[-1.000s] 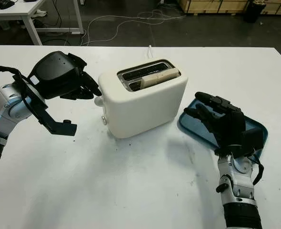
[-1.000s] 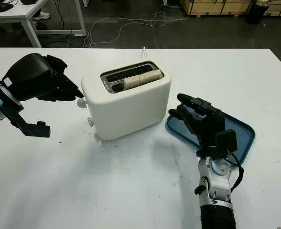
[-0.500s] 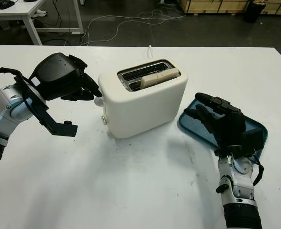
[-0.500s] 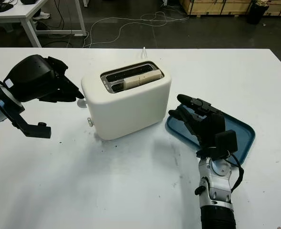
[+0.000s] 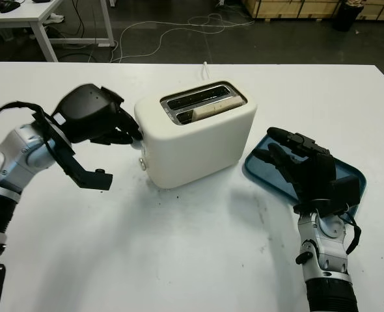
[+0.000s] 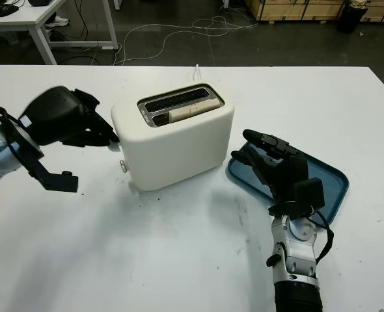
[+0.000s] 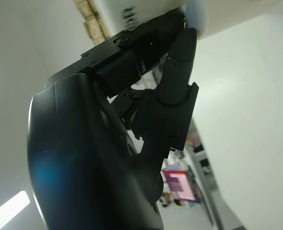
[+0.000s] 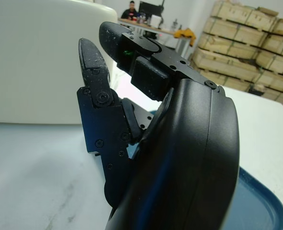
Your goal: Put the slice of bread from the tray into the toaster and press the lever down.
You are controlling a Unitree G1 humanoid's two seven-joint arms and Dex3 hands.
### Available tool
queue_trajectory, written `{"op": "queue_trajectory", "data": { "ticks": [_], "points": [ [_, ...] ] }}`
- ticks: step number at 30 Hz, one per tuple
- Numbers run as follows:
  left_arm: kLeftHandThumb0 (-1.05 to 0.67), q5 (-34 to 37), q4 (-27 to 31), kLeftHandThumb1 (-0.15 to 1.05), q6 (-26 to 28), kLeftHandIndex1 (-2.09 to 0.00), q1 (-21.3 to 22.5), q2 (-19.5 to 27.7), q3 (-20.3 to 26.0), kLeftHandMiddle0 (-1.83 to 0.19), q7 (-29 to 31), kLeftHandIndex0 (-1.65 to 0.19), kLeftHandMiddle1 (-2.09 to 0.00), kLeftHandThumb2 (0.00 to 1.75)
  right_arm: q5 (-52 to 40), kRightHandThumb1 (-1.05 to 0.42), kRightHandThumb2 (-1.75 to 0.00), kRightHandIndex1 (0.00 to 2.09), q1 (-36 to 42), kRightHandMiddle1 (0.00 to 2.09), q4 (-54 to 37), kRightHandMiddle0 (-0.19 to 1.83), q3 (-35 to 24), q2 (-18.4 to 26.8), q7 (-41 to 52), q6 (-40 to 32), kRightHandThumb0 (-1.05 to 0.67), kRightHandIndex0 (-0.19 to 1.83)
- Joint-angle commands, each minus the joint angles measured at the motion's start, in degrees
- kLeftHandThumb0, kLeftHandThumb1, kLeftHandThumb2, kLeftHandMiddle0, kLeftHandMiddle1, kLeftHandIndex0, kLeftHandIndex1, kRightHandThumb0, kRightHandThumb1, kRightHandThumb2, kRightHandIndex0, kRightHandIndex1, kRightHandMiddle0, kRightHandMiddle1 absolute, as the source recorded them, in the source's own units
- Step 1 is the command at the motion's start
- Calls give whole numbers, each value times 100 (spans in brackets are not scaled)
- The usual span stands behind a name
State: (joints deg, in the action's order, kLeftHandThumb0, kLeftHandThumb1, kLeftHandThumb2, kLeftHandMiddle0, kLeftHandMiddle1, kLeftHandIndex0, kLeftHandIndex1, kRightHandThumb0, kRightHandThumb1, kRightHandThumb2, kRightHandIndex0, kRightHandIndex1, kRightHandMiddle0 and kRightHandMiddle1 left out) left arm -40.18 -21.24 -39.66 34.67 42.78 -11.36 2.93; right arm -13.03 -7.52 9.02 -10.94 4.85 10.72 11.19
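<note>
Cream plastic toaster sits mid-counter, and I can see the slice of bread already down in the nearer slot, only its top edge showing. The blue tray to the right looks bare where it shows, so I judge the loading step done and the lever step in hand.

My left robot hand is at the toaster's left end face, fingers curled together and pressing around the small white lever knob; from the left wrist view the fingertips sit against something pale, so I take it as contact, though I cannot tell whether the lever has latched. It grips nothing.

My right robot hand hangs over the tray's near-left edge, open, holding nothing, just beside the toaster's right side.

Next I would push straight down along the lever's slot until it catches, watching that the toaster does not slide or tip on the counter.
</note>
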Motion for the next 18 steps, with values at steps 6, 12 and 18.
{"op": "queue_trajectory", "data": {
  "ticks": [6, 12, 18],
  "points": [
    [-39, -212, -454, 80, -73, 0, 18, -167, -375, -89, -305, -131, -150, 0, -100, -89, 0, 0, 40, 0, -17, 113, -59, 10, 30, 6, -42, 132],
    [-37, -100, -531, 79, -30, 0, -38, -220, -490, -84, -193, -129, -157, 0, -84, -89, 0, 0, 37, 0, 6, 113, -70, -1, 37, 32, -41, 132],
    [-37, -138, -599, 78, -31, 0, -61, -263, -576, -84, -273, -129, -158, 0, -60, -89, 0, 1, 45, 0, -29, 113, -71, -3, 10, -2, -40, 132]
  ]
}}
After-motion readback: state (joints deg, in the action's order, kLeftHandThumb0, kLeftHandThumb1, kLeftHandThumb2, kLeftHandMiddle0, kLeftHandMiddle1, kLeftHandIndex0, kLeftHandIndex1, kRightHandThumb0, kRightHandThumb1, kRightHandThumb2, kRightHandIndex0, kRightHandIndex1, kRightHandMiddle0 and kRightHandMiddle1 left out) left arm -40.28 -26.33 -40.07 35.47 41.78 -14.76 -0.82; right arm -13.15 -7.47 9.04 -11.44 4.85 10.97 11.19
